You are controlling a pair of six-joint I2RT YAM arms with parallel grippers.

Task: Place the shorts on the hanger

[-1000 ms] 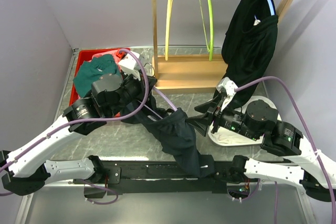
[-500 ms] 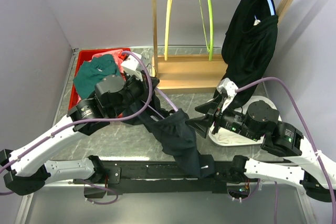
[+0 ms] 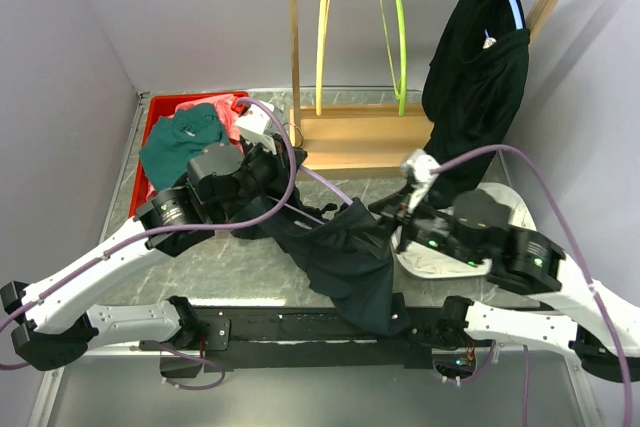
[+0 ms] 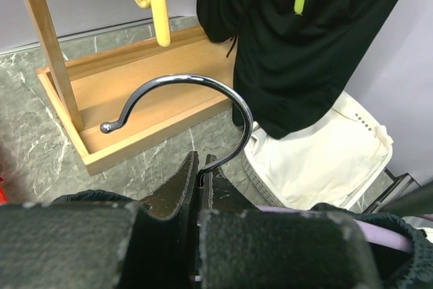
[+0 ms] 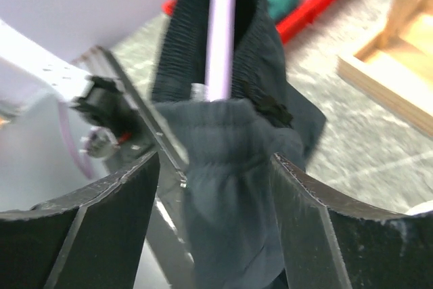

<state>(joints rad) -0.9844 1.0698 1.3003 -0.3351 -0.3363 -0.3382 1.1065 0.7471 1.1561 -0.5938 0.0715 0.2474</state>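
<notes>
Well, you had the left gripper (image 4: 201, 167) clamped tight on the hanger (image 5: 220, 25) at the foot of its metal hook (image 4: 183, 78), which curved up clear of the jaws. Your right gripper (image 5: 215, 162) stood with its fingers spread, one on either side of the shorts (image 3: 345, 257); whether they touched the cloth I could not tell. The shorts draped over the near edge of the table (image 3: 230, 267) between your two arms, waistband gathered around the lilac hanger arm.

The shorts (image 3: 345, 262) hide most of the hanger (image 5: 220, 25), whose blurred bar apparently runs off-frame.
</notes>
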